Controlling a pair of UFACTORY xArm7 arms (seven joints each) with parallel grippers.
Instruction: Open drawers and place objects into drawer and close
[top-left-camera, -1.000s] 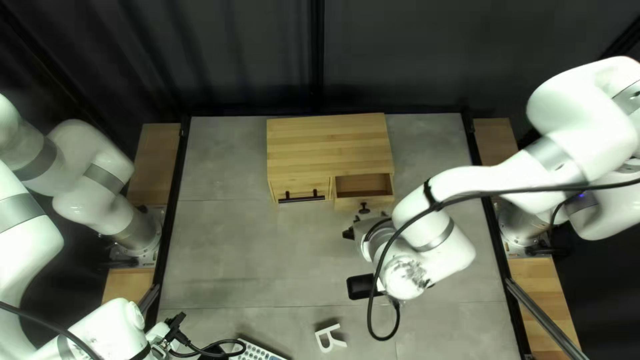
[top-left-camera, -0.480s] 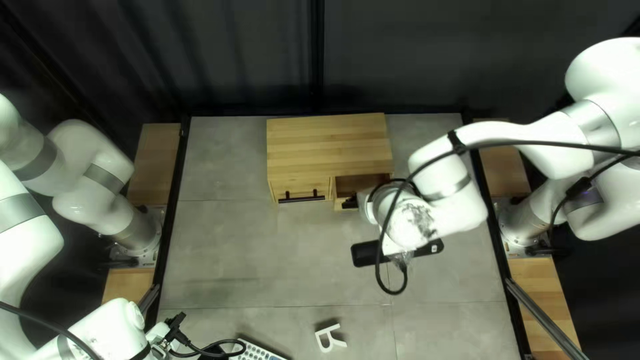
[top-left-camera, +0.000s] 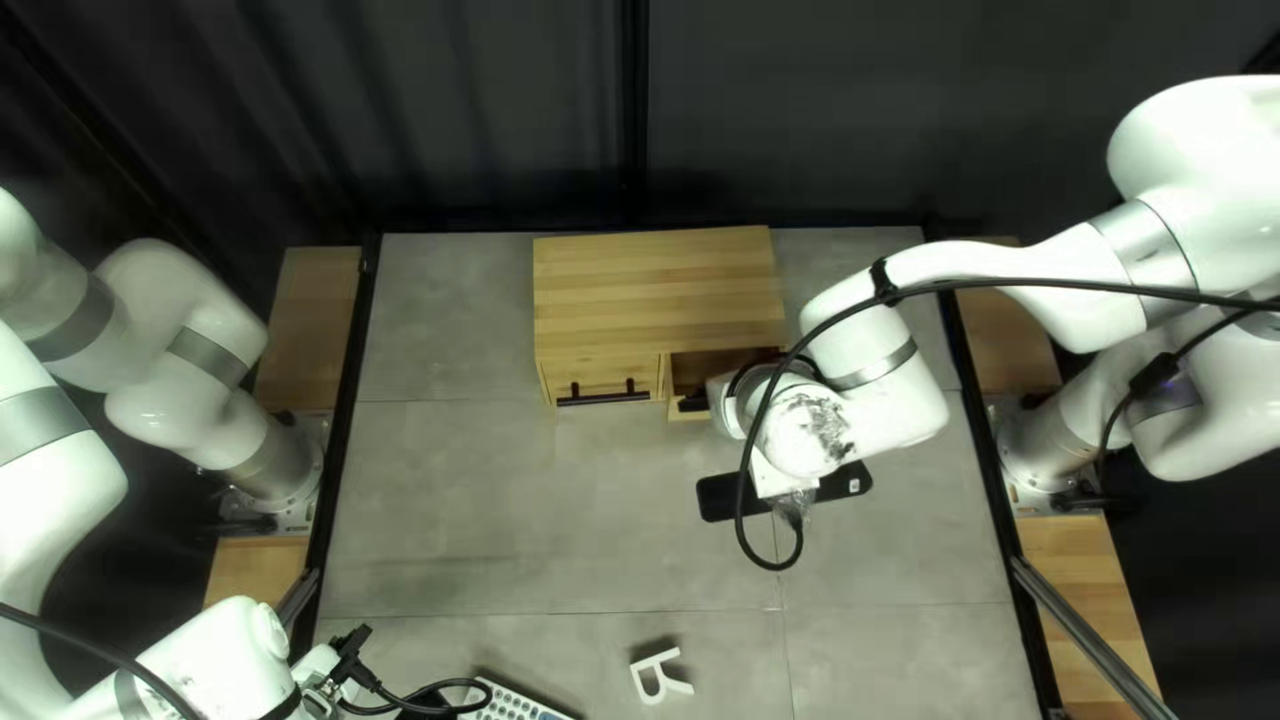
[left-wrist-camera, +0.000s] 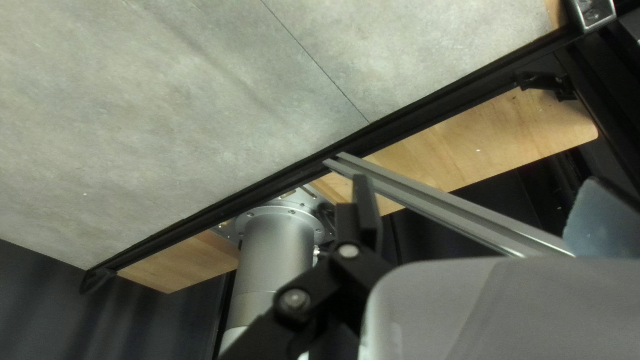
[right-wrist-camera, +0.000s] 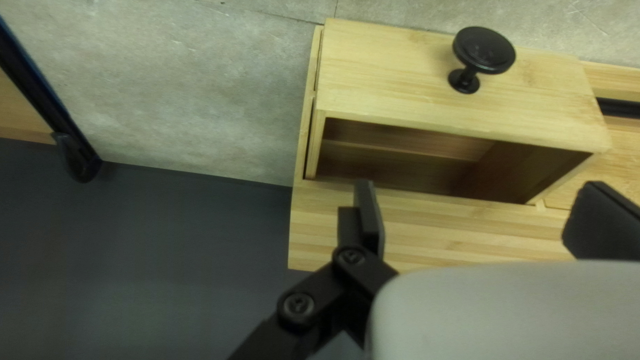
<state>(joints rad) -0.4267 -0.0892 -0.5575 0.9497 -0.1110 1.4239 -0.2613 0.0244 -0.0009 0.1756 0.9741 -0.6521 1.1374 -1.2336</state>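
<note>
Black knob (right-wrist-camera: 484, 51), pale-yellow drawer (right-wrist-camera: 427, 80)

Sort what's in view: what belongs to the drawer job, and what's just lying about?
For the job:
- Light wooden cabinet
- Its open wooden drawer with round black knob
- Right gripper, open

Lying about, though each may be meant for the drawer (the task names no objects):
- White letter-shaped piece
- White slab with rows of keys
</note>
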